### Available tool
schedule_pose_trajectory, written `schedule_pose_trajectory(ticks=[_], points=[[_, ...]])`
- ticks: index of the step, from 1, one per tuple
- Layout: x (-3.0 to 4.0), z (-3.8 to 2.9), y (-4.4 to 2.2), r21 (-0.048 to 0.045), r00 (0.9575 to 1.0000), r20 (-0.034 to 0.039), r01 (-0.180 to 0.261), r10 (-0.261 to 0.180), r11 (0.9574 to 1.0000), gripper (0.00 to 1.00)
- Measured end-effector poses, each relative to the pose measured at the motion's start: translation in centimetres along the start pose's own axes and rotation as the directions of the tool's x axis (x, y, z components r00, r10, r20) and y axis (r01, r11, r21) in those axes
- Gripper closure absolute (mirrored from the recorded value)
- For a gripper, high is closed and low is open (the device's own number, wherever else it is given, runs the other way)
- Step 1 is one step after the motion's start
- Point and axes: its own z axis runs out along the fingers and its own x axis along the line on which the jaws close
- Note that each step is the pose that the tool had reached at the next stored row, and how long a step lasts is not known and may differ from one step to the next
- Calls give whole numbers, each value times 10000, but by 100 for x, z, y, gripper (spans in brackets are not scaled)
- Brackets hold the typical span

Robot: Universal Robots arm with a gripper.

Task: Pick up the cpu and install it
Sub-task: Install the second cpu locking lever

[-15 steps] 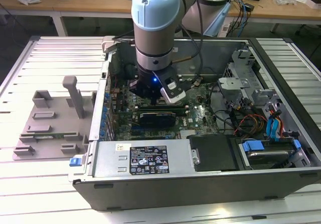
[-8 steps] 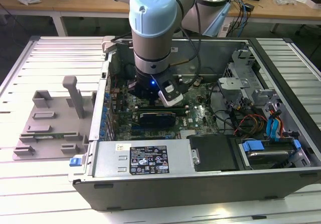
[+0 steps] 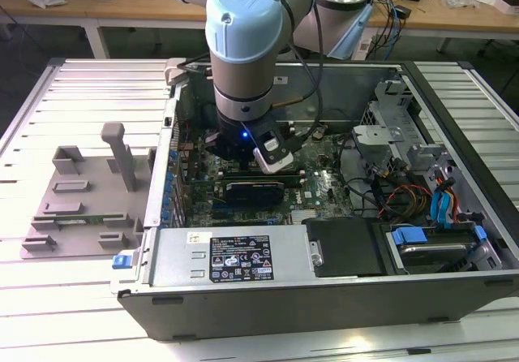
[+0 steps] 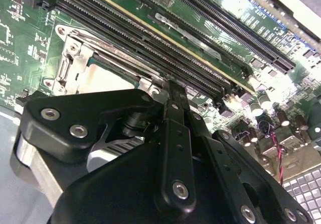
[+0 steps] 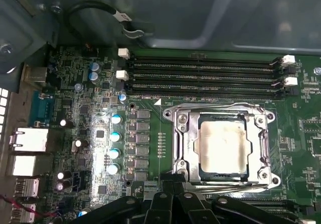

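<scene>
In the exterior view the arm's gripper (image 3: pixel 243 147) hangs low inside the open computer case (image 3: pixel 454 94), above the motherboard (image 3: pixel 320 185). In the second wrist view its black fingers (image 4: pixel 175 103) look pressed together with nothing between them. In the first wrist view the cpu (image 5: pixel 223 146) lies flat inside the socket frame (image 5: pixel 220 148); it is probably light, rigid and slippery, with a delicate underside, best gripped by opposite edges.

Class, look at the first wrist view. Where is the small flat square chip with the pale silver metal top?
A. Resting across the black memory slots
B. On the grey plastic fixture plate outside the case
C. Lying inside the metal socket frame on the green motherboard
C. The small flat square chip with the pale silver metal top lies within the metal socket frame on the green motherboard, beside the black memory slots.
</scene>
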Motion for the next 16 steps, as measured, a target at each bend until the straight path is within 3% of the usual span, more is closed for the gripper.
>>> schedule_pose_trajectory(ticks=[1, 6, 9, 13, 15, 16], points=[[8, 1, 1, -82, 10000, 4, -2, 2, 10000, 89], [19, 35, -7, -102, 10000, 5, -3, 3, 9999, 89], [19, 21, -4, -105, 10000, 4, -4, 4, 9999, 89], [10, -247, 57, -103, 10000, 4, -7, 7, 9999, 89], [9, -275, 75, -55, 10000, 6, -24, 24, 10000, 89], [5, -272, 85, 41, 10000, 13, -53, 53, 10000, 89]])
